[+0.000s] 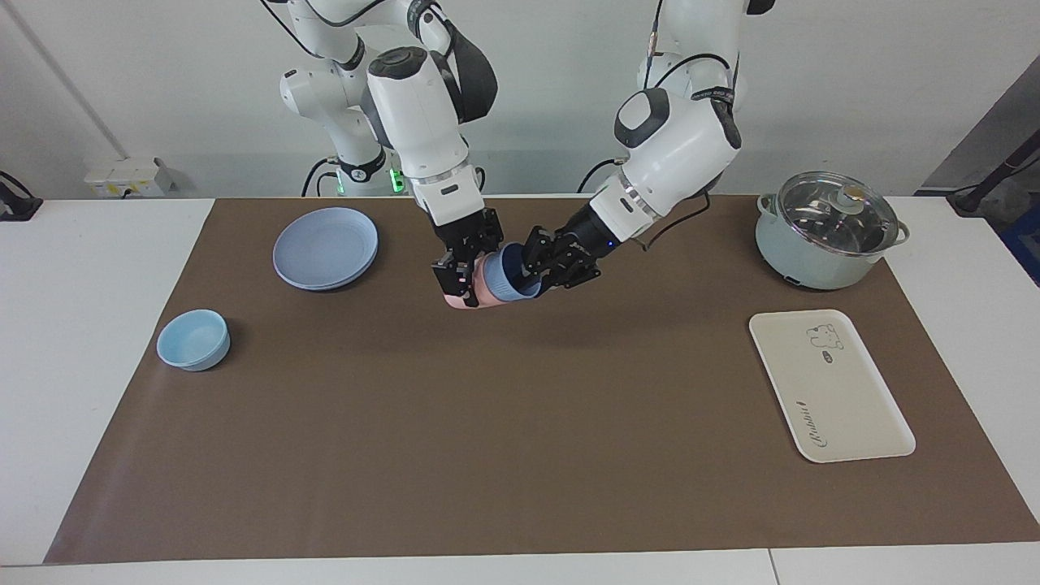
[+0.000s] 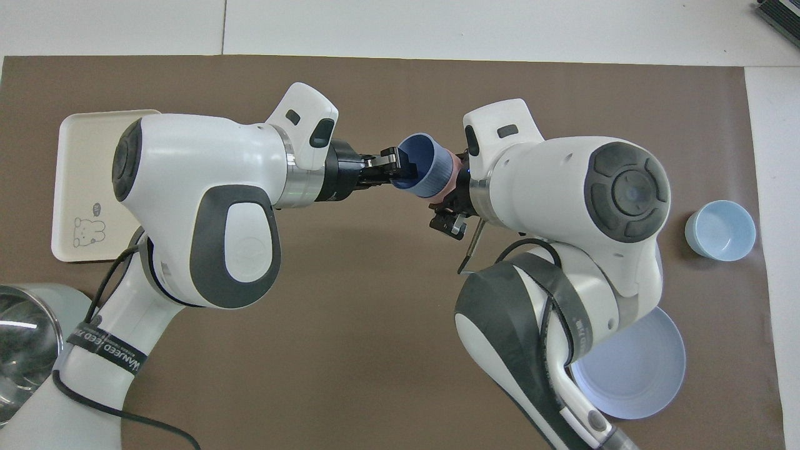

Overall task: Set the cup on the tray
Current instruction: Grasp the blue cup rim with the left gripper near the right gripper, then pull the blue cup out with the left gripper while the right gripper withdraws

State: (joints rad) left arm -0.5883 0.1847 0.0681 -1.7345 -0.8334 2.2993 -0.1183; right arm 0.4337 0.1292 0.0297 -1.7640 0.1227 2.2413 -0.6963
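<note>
The periwinkle-blue cup (image 1: 510, 280) (image 2: 432, 170) lies tilted in the air over the middle of the mat, nested in a salmon-pink tumbler (image 1: 475, 296) (image 2: 447, 190). My right gripper (image 1: 461, 273) (image 2: 456, 195) is shut on the pink tumbler. My left gripper (image 1: 534, 263) (image 2: 400, 170) has reached across to the cup's mouth and is closing on its rim, one finger inside and one outside. The cream-white tray (image 1: 837, 398) (image 2: 84, 169) with the bear drawing lies flat at the left arm's end of the table with nothing on it.
A lidded pot (image 1: 829, 231) (image 2: 19, 350) stands nearer to the robots than the tray. A round blue plate (image 1: 325, 246) (image 2: 631, 375) and a low light-blue bowl (image 1: 193, 340) (image 2: 720, 230) sit toward the right arm's end. A brown mat (image 1: 520, 455) covers the table.
</note>
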